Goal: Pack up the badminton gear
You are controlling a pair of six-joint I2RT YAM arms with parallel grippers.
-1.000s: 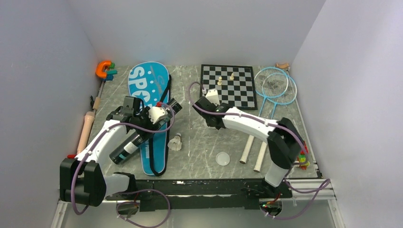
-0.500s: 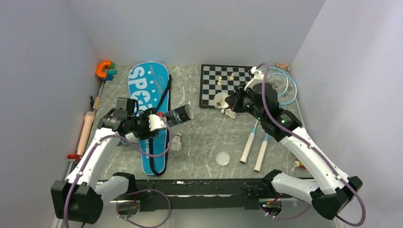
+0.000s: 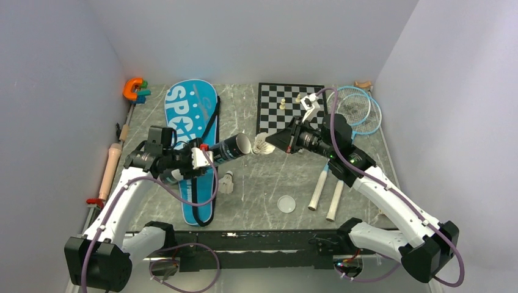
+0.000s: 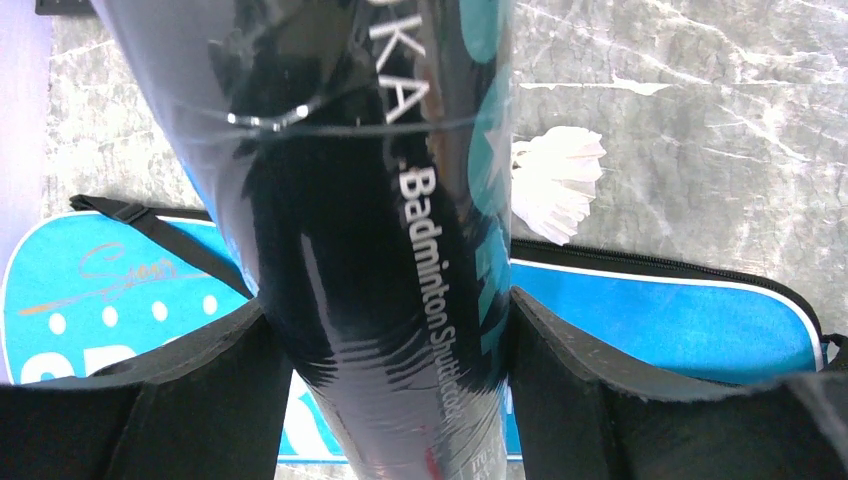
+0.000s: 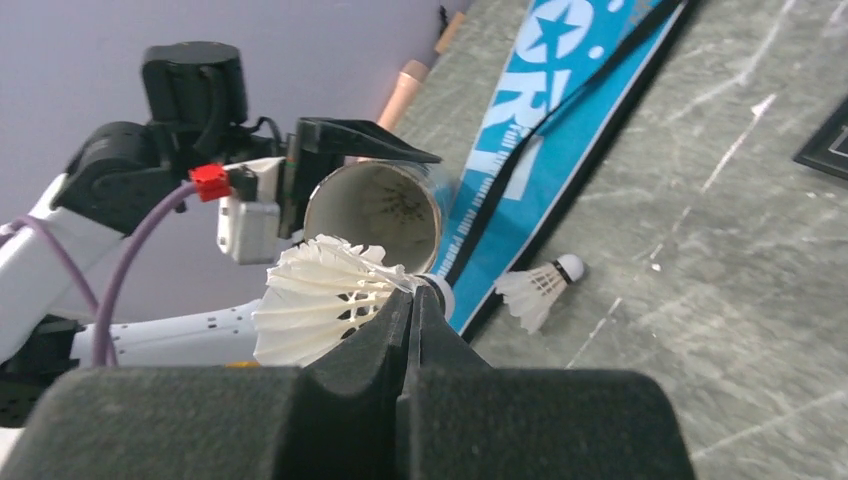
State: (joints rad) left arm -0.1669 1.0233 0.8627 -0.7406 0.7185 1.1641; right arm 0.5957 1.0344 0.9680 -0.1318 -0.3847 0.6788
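Observation:
My left gripper (image 3: 209,154) is shut on the long black tube (image 3: 227,148), held off the table with its open mouth (image 5: 375,210) facing right. The left wrist view shows the tube (image 4: 380,200) clamped between both pads (image 4: 600,380). My right gripper (image 3: 273,142) is shut on a white shuttlecock (image 3: 262,146), just right of the tube's mouth. In the right wrist view its fingertips (image 5: 412,300) pinch that shuttlecock (image 5: 315,300) near the cork. Another shuttlecock (image 3: 227,182) lies beside the blue SPORT bag (image 3: 192,122). Two light-blue rackets (image 3: 355,110) lie at the right.
A chessboard (image 3: 292,113) with pieces sits at the back middle. A clear round lid (image 3: 286,204) lies near the front. An orange clamp tool (image 3: 134,90) and a wooden-handled tool (image 3: 112,165) lie along the left wall. Walls close in three sides.
My right arm swung from the chessboard's near edge, came up holding a shuttlecock and carried it left to the tube's mouth. My left arm lifted the tube off the bag and levelled it rightward.

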